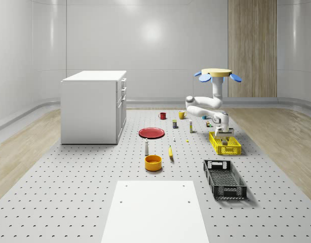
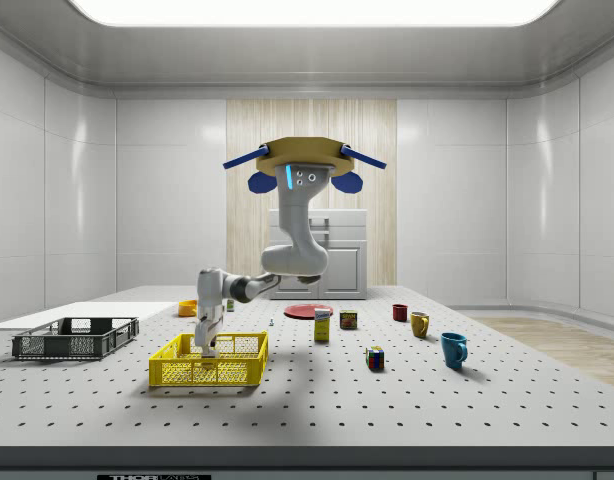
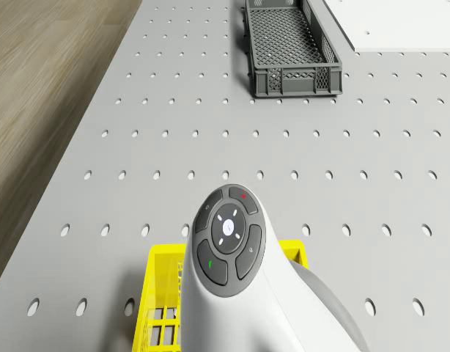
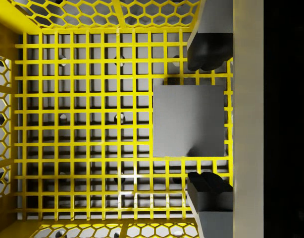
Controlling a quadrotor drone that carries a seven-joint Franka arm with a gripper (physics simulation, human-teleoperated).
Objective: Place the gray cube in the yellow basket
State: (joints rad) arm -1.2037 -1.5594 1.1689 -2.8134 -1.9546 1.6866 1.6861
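Note:
The gray cube (image 4: 188,120) lies flat on the grid floor of the yellow basket (image 4: 4,99). My gripper (image 4: 207,121) is open around it, one finger on each side, with a small gap between each pad and the cube. The drone (image 1: 217,73) hovers above the table just beyond the yellow basket (image 1: 231,150), and its arm bends down so that the gripper (image 1: 225,133) reaches inside. In the side view the drone (image 2: 302,160) hangs high over the table and the gripper (image 2: 205,346) is lowered into the basket (image 2: 207,373). The basket's rim (image 3: 160,258) sits under the arm's wrist.
A black crate (image 1: 225,178) stands on the table in front of the basket, also seen as the crate (image 3: 291,44). A red plate (image 1: 151,132), an orange bowl (image 1: 153,162), a banana (image 1: 170,151) and mugs lie to the whole-scene view's left. A white cabinet (image 1: 93,106) stands farther left.

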